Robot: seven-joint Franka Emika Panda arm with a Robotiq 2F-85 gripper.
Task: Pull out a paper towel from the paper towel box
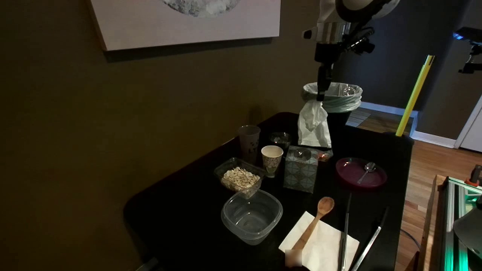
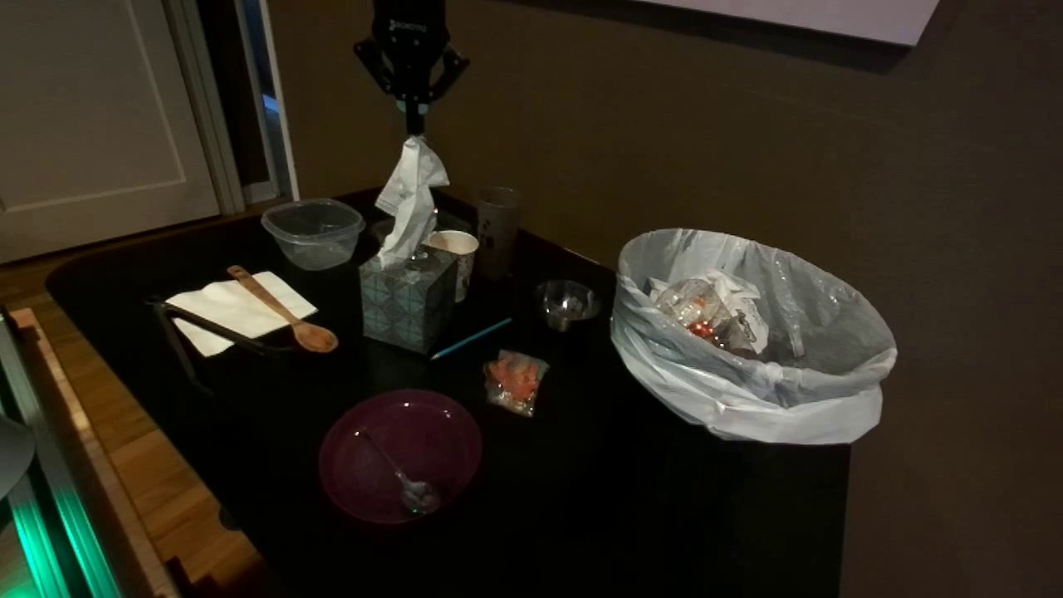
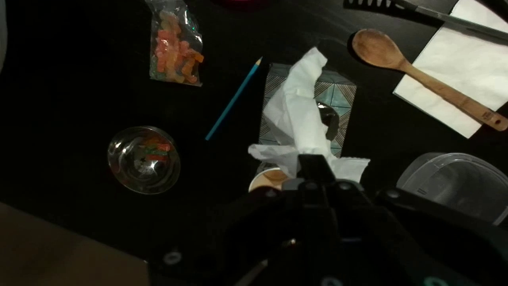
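My gripper (image 1: 320,97) is shut on the top of a white crumpled paper towel (image 1: 315,130) and holds it up in the air. The gripper (image 2: 415,129) and the hanging towel (image 2: 409,199) also show in the other exterior picture. The greyish patterned paper towel box (image 2: 405,311) stands upright on the black table below; it shows too in an exterior view (image 1: 300,175). In the wrist view the towel (image 3: 304,119) hangs from the fingertips (image 3: 315,161) over the box (image 3: 339,95). Its lower end appears outside the opening; whether it touches the box I cannot tell.
A paper cup (image 1: 272,160), a tall cup (image 1: 249,141) and oats in a clear tray (image 1: 241,178) stand beside the box. Around it are a pencil (image 2: 472,339), candy bag (image 2: 516,380), glass bowl (image 2: 567,306), dark-red plate (image 2: 444,436), wooden spoon (image 2: 282,307) and lined bin (image 2: 747,411).
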